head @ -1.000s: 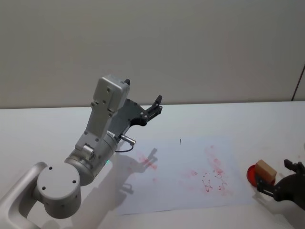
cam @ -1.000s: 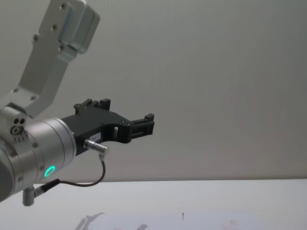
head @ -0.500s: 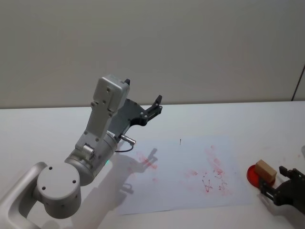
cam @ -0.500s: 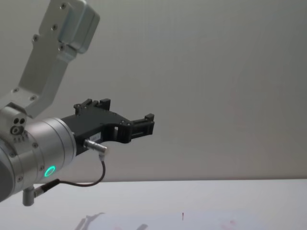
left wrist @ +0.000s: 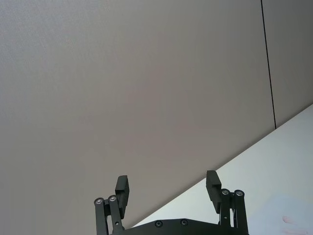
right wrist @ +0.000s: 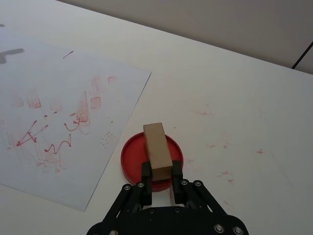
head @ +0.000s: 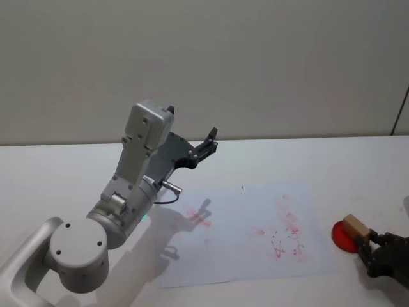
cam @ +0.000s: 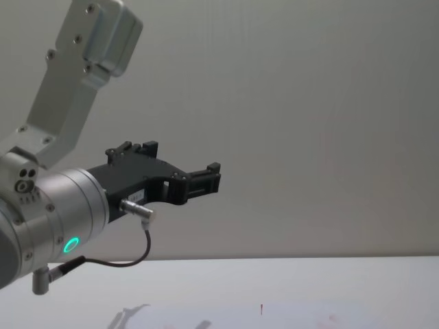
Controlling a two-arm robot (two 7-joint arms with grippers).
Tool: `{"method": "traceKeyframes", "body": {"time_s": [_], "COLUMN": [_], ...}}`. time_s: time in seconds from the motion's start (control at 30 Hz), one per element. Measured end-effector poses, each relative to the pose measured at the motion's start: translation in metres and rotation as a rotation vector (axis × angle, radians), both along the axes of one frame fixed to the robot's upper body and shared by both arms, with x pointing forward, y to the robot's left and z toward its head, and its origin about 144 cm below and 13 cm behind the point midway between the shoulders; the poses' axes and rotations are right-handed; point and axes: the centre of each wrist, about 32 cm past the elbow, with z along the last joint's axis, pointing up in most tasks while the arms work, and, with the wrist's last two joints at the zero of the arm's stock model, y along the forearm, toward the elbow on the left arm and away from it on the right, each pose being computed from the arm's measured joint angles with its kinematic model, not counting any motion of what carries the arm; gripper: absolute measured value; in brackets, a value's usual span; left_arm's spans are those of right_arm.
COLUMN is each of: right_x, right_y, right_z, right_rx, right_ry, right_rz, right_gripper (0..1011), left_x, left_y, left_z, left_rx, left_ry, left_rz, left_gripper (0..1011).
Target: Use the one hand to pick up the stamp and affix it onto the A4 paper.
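Right tool [right wrist: 160, 172] has closed, now clamping the stamp [right wrist: 155, 142].

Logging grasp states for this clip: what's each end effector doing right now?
Left end effector: open, empty, held up in the air.
Right end effector: closed on the stamp, which stands on the red pad.
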Motion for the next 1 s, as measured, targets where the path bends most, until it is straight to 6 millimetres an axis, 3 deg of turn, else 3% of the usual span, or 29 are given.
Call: {"method": "traceKeyframes", "body": {"time_s": [0.6,1.0], "right_x": [0.0,0.005], "right_y": [0.0,0.006], "right_z": [0.0,0.018], "right_rx": [0.001,0.048], "right_ry": [-0.006,-0.103], "right_rz": [0.007,0.1], "right_gripper": [220,220], "left_x": [0.0,0.0], "left_y": [0.0,0.0], "left_z": [0.0,0.0], "left_rx": [0.0,0.0], "left_ry": [0.0,0.0], "left_rz": [0.0,0.0], "left_gripper": [1001,1001]}}
